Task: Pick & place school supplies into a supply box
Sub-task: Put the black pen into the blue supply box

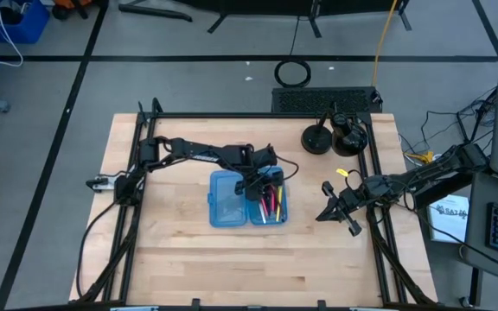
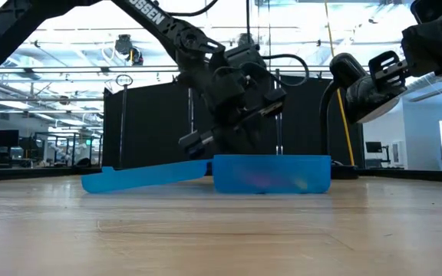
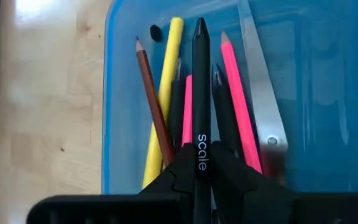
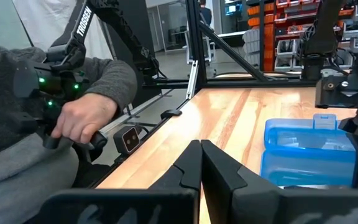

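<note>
Left gripper (image 3: 199, 180) jaws clamped on a black pen (image 3: 201, 93), hanging over the right half of the open supply box (image 1: 228, 200) mid-table (image 1: 188, 250), where yellow (image 3: 161, 99), pink (image 3: 240, 106) and brown pencils (image 3: 153, 106) plus scissors (image 3: 263, 112) already lie. Right gripper (image 4: 201, 163) jaws pressed together, holding nothing, parked above the table's right edge, well apart from the box. A person's hand (image 4: 82, 121) grips a control handle beyond the table.

My left arm reaches across the worktop, its gripper (image 3: 199, 177) tipped downward with jaws clamped on a black pen (image 3: 200, 93). My right gripper (image 1: 334, 207) waits at the right edge, jaws closed.
</note>
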### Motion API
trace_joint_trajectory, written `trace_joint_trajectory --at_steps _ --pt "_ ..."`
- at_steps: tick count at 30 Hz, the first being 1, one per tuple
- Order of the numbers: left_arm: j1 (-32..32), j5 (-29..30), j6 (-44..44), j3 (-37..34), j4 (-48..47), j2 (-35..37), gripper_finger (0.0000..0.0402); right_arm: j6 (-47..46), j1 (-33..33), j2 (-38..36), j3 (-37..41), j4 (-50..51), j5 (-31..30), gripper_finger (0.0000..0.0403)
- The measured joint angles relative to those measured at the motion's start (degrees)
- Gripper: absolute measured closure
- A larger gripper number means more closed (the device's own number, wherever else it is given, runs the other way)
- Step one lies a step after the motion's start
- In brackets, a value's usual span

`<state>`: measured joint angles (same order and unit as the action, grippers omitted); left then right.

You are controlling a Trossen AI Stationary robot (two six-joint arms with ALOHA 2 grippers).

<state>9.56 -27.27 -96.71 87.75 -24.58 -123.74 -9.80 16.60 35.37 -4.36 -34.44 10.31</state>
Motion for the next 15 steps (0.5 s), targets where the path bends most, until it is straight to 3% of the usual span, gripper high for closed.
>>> trace_joint_trajectory --at_steps 5,15 --pt "0.18 0.55 -0.03 -1.21 0.86 0.0 0.0358 0.0 -0.01 -0.02 0.0 -0.02 -0.02 0.0403" --pt "-0.28 7.13 0.83 -1.4 2.51 -0.61 0.0356 0.0 -0.02 -0.02 0.0 -0.02 -0.03 0.0403"
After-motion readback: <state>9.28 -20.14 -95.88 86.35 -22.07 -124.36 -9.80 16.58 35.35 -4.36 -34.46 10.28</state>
